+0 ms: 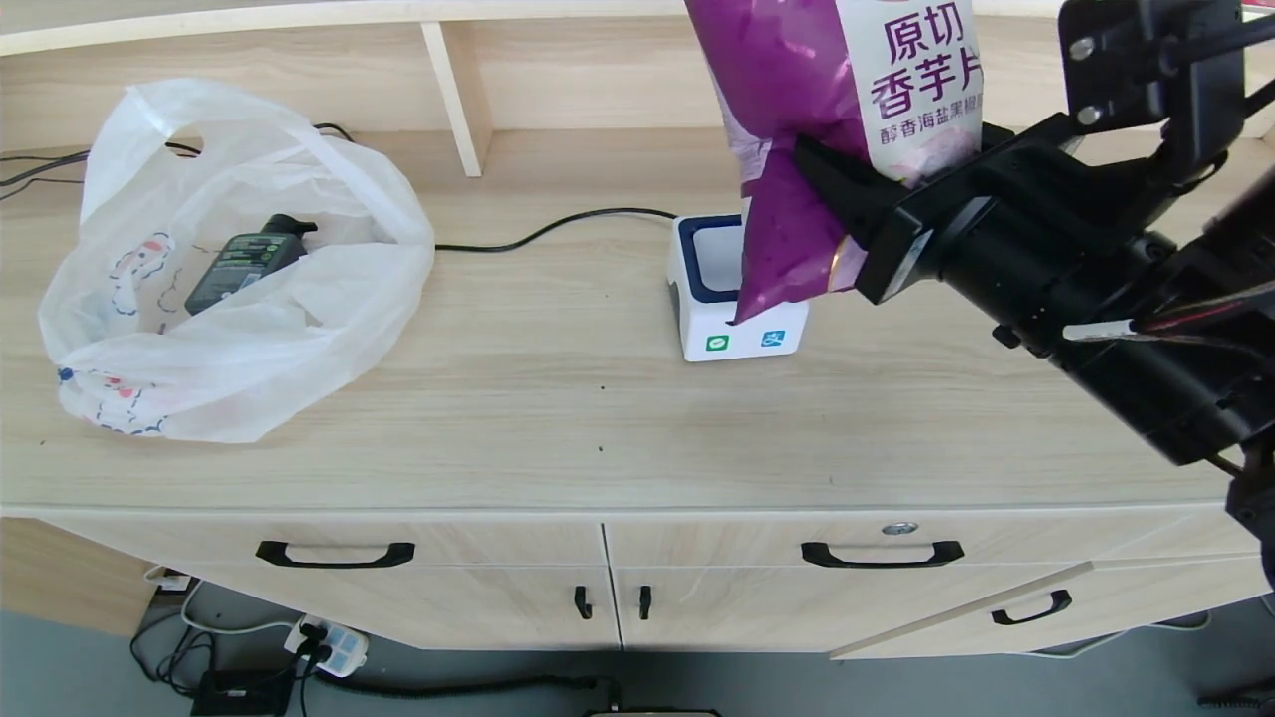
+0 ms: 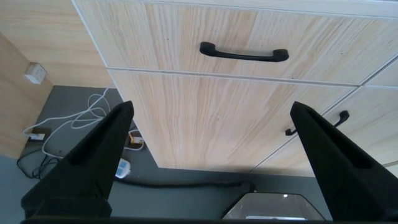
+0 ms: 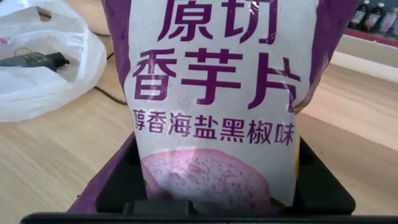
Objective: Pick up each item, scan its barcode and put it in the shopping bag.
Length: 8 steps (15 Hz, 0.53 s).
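Progress check. Counted one item as done: a dark bottle (image 1: 244, 261) lying inside the white shopping bag (image 1: 299, 329) at the left of the table (image 1: 558, 418). Found the second item, a purple snack bag (image 1: 772, 90), off the table and clamped upright between the fingers of the right tool (image 1: 847, 199), held above and partly in front of the white scanner (image 1: 712, 319) near mid-table, lower corner hanging just over the scanner's window. Judged the step in hand to be the scan itself; cannot tell the barcode's position, the printed face being turned toward the head camera. Left to do, by this reading: finish the scan, carry the snack bag across to the shopping bag, well apart to the left, and release it through the slack mouth. Found the left tool (image 2: 211, 109) with fingers spread wide, holding nothing, down below table level and facing the drawer fronts. Surface: pale wood-grain table, a black cable (image 1: 538, 234) running from the scanner toward the back left, a slanted shelf divider (image 1: 458, 90) standing behind. Below: drawers (image 1: 448, 543) with black handles, cupboard doors, the low right drawer seemingly ajar, grey floor with a power strip (image 1: 334, 645) and loose cords.
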Motion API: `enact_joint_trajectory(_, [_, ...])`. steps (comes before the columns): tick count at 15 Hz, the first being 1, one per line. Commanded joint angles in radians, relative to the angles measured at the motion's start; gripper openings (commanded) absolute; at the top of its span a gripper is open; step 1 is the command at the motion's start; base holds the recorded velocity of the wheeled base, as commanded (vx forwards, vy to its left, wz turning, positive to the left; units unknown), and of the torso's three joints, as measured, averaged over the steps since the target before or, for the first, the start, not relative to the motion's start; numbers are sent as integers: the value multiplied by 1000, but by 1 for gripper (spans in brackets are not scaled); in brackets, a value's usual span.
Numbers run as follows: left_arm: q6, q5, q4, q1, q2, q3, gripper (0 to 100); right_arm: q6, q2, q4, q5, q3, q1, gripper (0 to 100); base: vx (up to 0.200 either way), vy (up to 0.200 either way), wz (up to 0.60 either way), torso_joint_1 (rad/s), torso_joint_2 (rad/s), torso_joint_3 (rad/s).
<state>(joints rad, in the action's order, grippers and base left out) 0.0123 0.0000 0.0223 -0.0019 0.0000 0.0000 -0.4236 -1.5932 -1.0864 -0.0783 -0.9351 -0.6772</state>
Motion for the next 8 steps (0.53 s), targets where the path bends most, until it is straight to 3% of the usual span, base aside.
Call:
enact_joint_trajectory(1, [0, 0, 1, 0, 2, 0, 100, -15, -65, -4, 6, -10, 2, 0, 0, 0, 0, 0, 0, 0])
enact_joint_trajectory(4, [0, 0, 2, 0, 2, 0, 100, -29, -80, 6, 8, -10, 11, 0, 0, 0, 0, 0, 0, 0])
enact_joint_trajectory(8, [-5, 0, 4, 0, 2, 0, 100, -40, -77, 10, 8, -17, 114, 0, 0, 0, 0, 0, 0, 0])
